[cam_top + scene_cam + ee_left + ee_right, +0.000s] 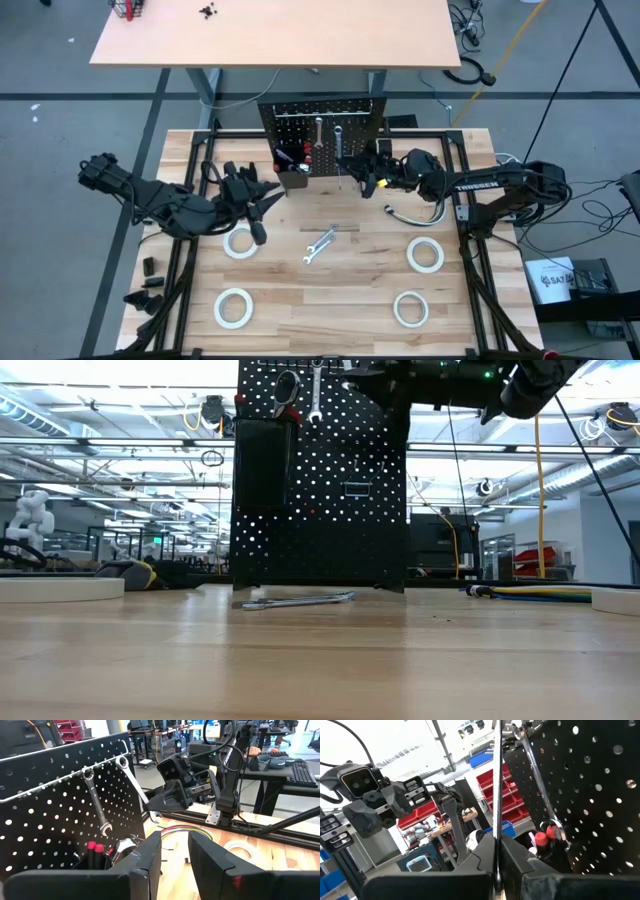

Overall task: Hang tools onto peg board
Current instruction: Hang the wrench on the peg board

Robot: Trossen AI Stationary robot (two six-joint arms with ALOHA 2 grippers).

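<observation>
The right gripper (345, 168) pinches a wrench (134, 782) at the peg board (322, 125), its lower end showing below the fingers; the left gripper's (270, 196) jaws are spread.

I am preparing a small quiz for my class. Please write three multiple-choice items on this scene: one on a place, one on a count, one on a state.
1. Where does the loose silver open-end wrench lie?
A. In the box bin
B. On the tan wooden tabletop, in front of the black perforated metal peg board
C. Inside a tape roll

2. How many white tape rolls lie on the tabletop?
A. Two
B. Three
C. Four

3. What is the state of the right gripper?
A. Shut on a slim silver wrench at the peg board
B. Open above a tape roll
C. Shut on a screwdriver

Key: 1 B, the high view shows it flat on the wood. 2 C, four rings show there. 3 A, the left wrist view shows its fingers clamping the wrench's lower end.
</observation>
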